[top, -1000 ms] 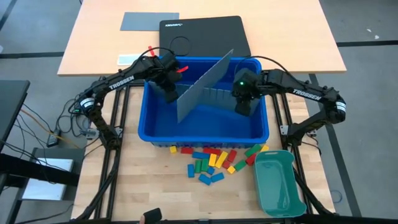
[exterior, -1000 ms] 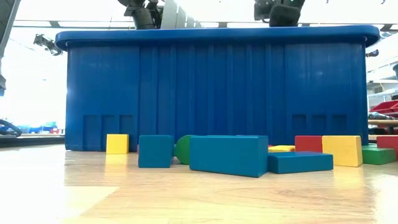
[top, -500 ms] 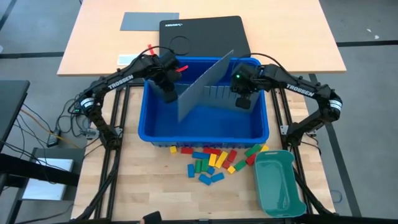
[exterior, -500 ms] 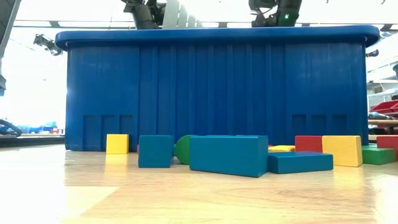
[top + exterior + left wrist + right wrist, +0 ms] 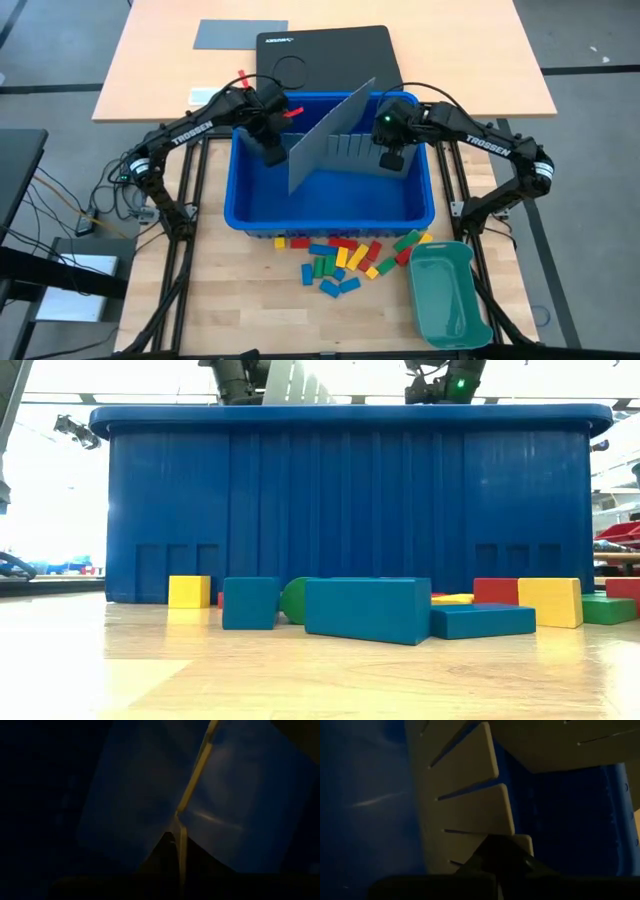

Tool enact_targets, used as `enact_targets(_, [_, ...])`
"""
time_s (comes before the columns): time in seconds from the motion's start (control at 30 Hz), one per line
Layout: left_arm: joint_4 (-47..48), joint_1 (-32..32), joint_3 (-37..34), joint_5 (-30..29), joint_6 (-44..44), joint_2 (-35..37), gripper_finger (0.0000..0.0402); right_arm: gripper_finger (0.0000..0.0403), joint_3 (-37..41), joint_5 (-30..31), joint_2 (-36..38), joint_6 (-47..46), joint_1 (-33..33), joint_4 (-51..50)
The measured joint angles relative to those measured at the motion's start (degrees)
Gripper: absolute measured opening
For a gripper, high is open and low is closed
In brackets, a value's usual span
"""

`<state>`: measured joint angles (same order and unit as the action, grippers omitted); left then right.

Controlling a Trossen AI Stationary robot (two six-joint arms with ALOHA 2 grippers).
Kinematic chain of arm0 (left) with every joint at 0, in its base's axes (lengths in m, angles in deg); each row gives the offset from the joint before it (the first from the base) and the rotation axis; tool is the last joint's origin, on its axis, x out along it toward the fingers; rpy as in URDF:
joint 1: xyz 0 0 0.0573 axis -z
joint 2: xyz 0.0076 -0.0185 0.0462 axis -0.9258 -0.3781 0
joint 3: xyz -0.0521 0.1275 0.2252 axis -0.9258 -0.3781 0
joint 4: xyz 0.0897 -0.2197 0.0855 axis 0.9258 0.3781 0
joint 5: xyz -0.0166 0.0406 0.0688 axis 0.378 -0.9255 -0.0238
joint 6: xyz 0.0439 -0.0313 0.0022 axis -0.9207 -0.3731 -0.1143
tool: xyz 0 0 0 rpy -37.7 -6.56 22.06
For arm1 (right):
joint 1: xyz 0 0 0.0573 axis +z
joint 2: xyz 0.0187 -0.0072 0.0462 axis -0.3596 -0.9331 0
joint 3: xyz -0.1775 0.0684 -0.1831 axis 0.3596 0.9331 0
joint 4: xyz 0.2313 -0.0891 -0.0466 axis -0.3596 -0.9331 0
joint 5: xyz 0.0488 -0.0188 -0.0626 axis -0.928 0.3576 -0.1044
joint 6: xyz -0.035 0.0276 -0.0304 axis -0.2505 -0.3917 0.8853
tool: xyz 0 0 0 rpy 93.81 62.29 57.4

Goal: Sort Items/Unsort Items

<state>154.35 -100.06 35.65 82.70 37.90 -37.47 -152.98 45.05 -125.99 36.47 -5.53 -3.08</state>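
The items (image 5: 345,255), small red, yellow, green and blue blocks, lie loose on the table in front of the blue bin (image 5: 330,215); in the low view they are the blocks (image 5: 365,610) before its wall. Inside the bin a long grey divider sheet (image 5: 335,125) stands tilted on edge, and a shorter slotted grey divider (image 5: 350,150) meets it. My left gripper (image 5: 274,152) is shut on the long sheet at its left end. My right gripper (image 5: 392,158) is shut on the slotted divider's right end. My left gripper pinches the long sheet's thin edge (image 5: 181,827) between its two fingers, near the sheet's left end. It reaches down into the bin from above. The sheet stands slanted on edge and runs away from the fingers toward the bin's far right. My right gripper pinches an end tab of the slotted divider (image 5: 522,842) between its two fingers, coming down from above into the bin's right part. The divider stands on edge with its slotted tabs up; its lower edge is hidden by the bin.
A teal-green tray (image 5: 447,295) sits at the table's near right, beside the blocks. Beyond the bin a wooden table holds a black case (image 5: 325,55) and a grey sheet (image 5: 240,33). The bin's walls close in both grippers.
My right gripper has gone a little toward the bin's far wall and shut on the slotted divider's end. The long sheet and my left gripper have shifted a little.
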Motion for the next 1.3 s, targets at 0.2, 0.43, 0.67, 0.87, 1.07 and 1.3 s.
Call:
enact_targets(0.2, [0.3,1.3,-0.1,-1.0,1.7,0.1,0.0002,0.0001,0.0,-0.7,0.1,0.1,0.2,0.1])
enact_targets(0.43, [0.5,3.1,-0.2,-3.0,5.9,0.1,0.0002,0.0,0.7,1.2,0.1,1.1,0.2,1.7])
enact_targets(0.67, [2.3,5.1,1.3,-4.1,6.7,0.1,0.0002,0.0,2.5,3.6,0.1,1.5,-0.5,4.2])
enact_targets(0.87, [3.9,5.4,2.8,-3.5,9.5,0.1,0.0002,0.0,2.6,3.8,0.2,1.6,-0.6,5.3])
enact_targets(1.07, [3.9,6.7,1.7,-3.8,10.1,0.2,0.0007,0.0,2.6,3.7,0.1,2.0,-0.6,5.7])
enact_targets(1.3, [4.0,7.9,1.5,-4.0,10.7,0.3,0.0015,0.0,2.7,3.6,0.1,4.5,-0.8,6.6])
